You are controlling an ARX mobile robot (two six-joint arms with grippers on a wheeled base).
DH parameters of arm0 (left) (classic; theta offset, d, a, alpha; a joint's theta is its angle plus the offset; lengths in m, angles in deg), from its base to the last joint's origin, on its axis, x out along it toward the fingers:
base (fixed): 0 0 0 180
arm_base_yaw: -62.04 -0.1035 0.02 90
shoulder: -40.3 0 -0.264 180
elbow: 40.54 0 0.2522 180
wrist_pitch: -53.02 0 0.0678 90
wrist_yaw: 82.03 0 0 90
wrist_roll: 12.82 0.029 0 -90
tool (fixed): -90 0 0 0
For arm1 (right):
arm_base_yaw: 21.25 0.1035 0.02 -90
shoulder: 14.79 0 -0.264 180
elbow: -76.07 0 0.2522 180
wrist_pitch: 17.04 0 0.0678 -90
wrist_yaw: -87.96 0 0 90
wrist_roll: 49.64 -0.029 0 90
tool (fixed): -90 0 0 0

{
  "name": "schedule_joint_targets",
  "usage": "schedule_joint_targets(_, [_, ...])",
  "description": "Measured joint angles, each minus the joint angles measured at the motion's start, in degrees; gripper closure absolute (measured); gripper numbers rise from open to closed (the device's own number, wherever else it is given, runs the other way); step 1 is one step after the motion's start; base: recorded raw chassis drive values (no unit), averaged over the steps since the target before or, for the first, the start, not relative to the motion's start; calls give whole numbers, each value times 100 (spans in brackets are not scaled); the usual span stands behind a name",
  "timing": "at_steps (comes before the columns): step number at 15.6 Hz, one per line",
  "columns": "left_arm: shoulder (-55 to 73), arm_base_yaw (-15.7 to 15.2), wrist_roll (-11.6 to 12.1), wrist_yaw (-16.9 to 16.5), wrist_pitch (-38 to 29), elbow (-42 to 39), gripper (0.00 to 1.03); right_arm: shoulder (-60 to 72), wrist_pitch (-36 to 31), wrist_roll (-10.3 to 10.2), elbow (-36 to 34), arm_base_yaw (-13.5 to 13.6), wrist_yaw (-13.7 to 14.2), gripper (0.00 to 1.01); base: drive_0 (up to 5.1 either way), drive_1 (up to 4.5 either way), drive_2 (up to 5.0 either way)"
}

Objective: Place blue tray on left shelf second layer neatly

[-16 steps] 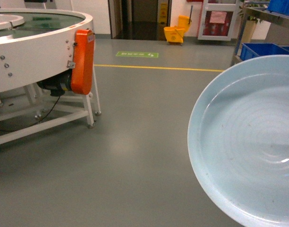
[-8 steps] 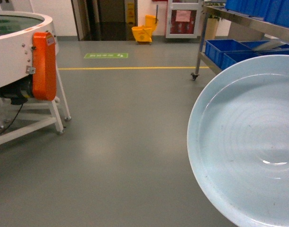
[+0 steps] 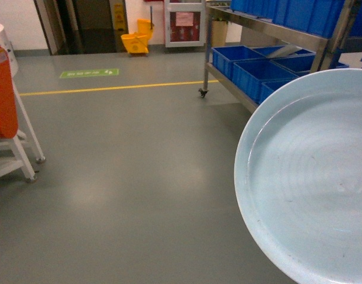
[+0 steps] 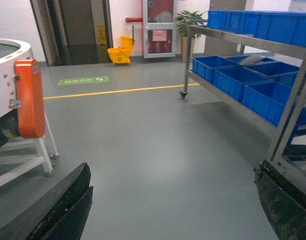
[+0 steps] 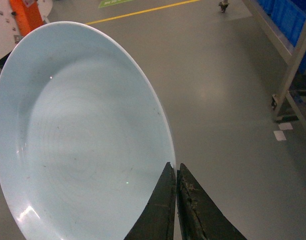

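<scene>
Right gripper (image 5: 175, 172): the two dark fingers are pressed almost together on the rim of the blue tray (image 5: 78, 145); they pinch its edge at about 4 o'clock in the right wrist view.
Left gripper (image 4: 173, 200): the jaws stand wide apart, one dark finger (image 4: 68, 205) at 8 o'clock and the other at 4 o'clock of the left wrist view; nothing is between them, only floor.
Blue tray: it is held in the air above the grey floor (image 3: 139, 165); in the head view it fills the 4 o'clock part, tilted toward the camera, and nothing lies in it.
Steel shelf rack (image 3: 270, 26): at 1 o'clock in the head view, on castor wheels, well apart from the tray.
Blue crates (image 3: 255, 68): several stand in a row on the lower tier, others on the upper tier; what is inside them I cannot tell.
Round white machine with orange cover (image 4: 28, 100): at 9 o'clock.
Yellow mop bucket (image 3: 136, 41): at 11 o'clock, by the far wall.
Yellow floor line (image 3: 110, 89): it runs across, in front of the bucket.
</scene>
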Motion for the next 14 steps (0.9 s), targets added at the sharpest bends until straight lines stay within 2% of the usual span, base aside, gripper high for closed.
schedule_joint_targets(14, [0, 0, 0, 0, 0, 0, 5, 0, 2, 0, 0, 0, 0, 99, -156, -156, -156])
